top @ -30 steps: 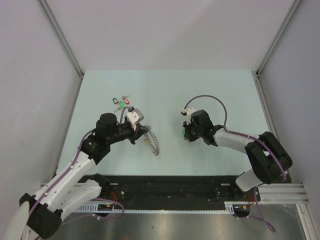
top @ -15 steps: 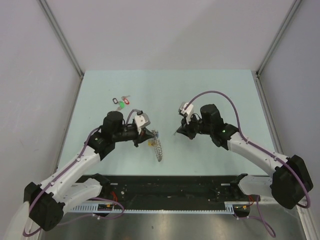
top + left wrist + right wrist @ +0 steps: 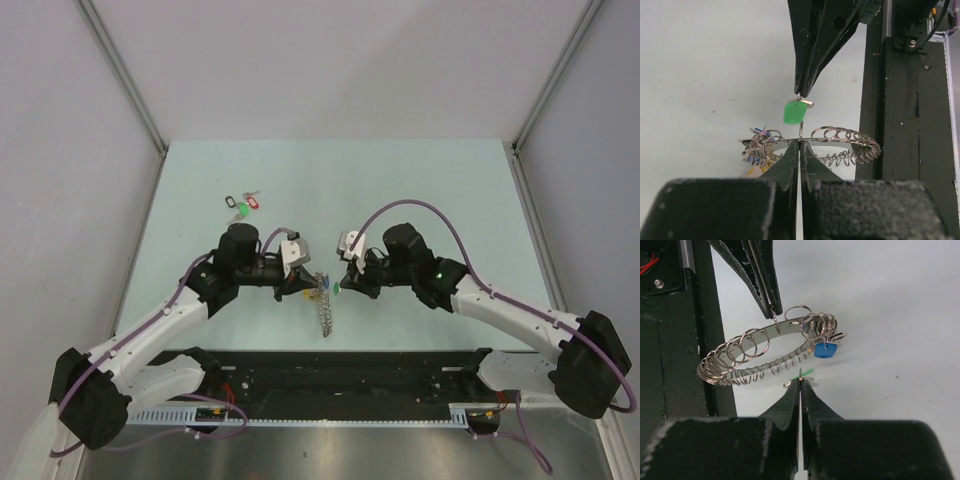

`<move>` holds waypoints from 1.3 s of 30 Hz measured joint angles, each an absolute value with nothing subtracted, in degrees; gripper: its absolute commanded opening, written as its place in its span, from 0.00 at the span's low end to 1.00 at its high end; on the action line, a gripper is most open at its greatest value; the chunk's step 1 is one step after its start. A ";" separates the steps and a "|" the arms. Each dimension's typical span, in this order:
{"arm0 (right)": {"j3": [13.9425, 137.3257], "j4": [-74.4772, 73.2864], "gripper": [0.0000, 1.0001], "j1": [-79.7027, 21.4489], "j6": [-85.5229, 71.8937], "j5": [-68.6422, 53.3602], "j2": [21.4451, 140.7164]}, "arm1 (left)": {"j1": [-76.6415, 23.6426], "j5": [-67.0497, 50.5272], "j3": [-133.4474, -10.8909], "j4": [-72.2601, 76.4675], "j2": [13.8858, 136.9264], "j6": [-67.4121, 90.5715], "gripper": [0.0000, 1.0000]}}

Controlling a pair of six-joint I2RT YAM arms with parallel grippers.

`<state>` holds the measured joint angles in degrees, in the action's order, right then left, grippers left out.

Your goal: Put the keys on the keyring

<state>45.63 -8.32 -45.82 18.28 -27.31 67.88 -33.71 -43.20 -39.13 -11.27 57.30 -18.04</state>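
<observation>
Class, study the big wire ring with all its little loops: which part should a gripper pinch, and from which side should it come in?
Pinch one little loop on the rim of the keyring, away from the blue tag, coming in from outside the hoop, as the shut left gripper does. That likely leaves the wide hole and other loops free for the green-tagged key.

The pale green tabletop (image 3: 420, 180) carries a small bunch of keys (image 3: 243, 205) with black, red and green tags, lying in its far left part. A black rail (image 3: 350, 375) runs along its near edge.
</observation>
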 measured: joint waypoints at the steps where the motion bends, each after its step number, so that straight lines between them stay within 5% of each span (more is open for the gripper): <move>1: 45.63 -8.34 0.00 -46.22 18.39 -27.07 67.88 | -33.78 -43.55 -39.13 -11.27 57.39 -18.22 0.00; 39: 45.56 -7.84 0.00 -50.15 20.69 -28.93 63.68 | -35.16 -48.40 -39.13 -10.83 58.70 -20.12 0.00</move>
<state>45.56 -7.84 -50.15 20.69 -28.93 63.68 -35.16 -48.40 -39.13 -10.83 58.70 -20.12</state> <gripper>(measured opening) 0.009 0.006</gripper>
